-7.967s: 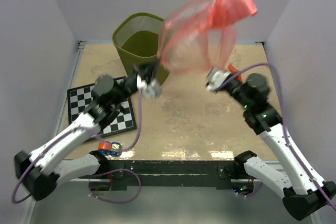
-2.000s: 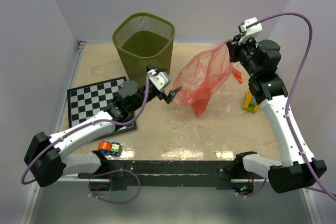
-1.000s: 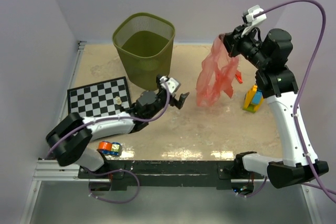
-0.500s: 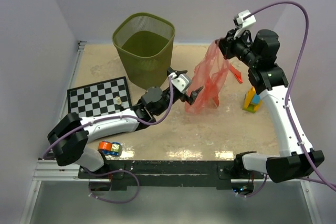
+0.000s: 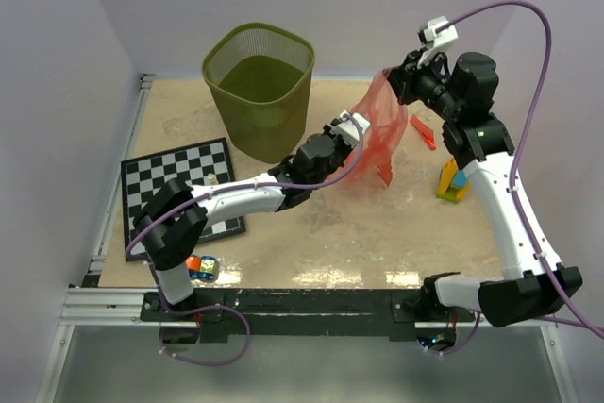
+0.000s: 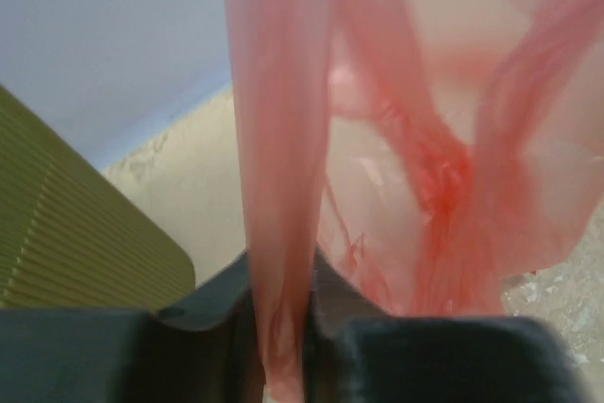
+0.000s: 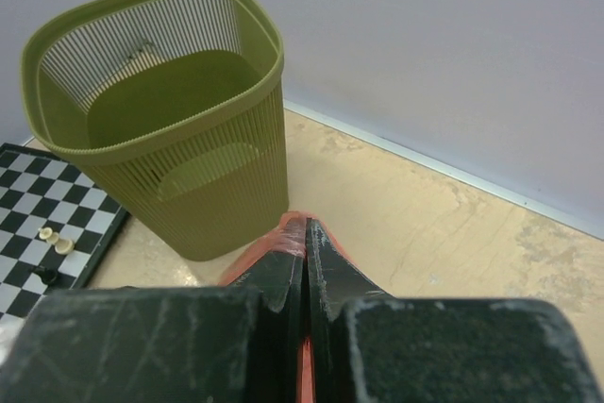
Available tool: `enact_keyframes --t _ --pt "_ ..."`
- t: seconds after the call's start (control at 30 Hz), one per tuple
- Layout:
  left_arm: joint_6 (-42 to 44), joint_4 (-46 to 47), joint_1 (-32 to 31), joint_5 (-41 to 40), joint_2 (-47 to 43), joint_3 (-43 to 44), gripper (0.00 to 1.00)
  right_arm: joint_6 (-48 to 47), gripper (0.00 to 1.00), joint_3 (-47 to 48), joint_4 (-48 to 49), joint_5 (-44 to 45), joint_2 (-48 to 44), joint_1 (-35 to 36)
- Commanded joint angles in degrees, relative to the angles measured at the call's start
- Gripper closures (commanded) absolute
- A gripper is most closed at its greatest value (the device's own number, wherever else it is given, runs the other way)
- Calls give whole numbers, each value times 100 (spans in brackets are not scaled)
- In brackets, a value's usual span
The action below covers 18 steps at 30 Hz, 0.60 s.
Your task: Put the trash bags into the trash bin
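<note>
A red-pink trash bag (image 5: 385, 120) hangs above the table, right of the olive mesh trash bin (image 5: 255, 120). My right gripper (image 5: 394, 82) is shut on the bag's top edge. In the right wrist view its jaws (image 7: 307, 243) meet, red film (image 7: 243, 261) shows at their sides, and the bin (image 7: 160, 110) stands ahead on the left. My left gripper (image 5: 357, 127) reaches into the bag's left side. In the left wrist view a fold of bag (image 6: 274, 139) fills the gap between its jaws (image 6: 281, 280). A small red strip (image 5: 422, 131) lies on the table right of the bag.
A chessboard (image 5: 179, 186) with small pieces lies at the left. Yellow and blue toy blocks (image 5: 453, 179) stand at the right, below the right arm. Another small toy (image 5: 198, 266) sits by the near edge. Walls close in on three sides.
My left arm has stretched right to the hanging bag and its jaws are closing from wide open onto a fold. The right gripper still holds the bag aloft, shifted farther back.
</note>
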Motion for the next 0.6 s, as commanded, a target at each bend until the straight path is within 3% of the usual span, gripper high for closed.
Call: enact_keyframes --t 0.0,0.03,0.17,0.37,0.5,0.57 --pt "-84 -353 398 538 -118 321 100 -339 100 131 211 195 109 18" --pt "-215 -476 459 819 -188 356 100 -436 100 105 246 309 214 18" --pt "-1172 -679 793 2602 -671 181 100 -850 63 148 658 337 1012 18" --pt "-3385 -1469 1258 3027 -962 199 100 -446 32 1973 625 319 2499 18" --pt "-4592 -1400 1742 2993 -1103 -30 100 -639 5 2785 194 196 2572 18" --pt "-4847 -1365 1883 3019 -1103 -4 100 -762 1 2760 -113 99 2291 18"
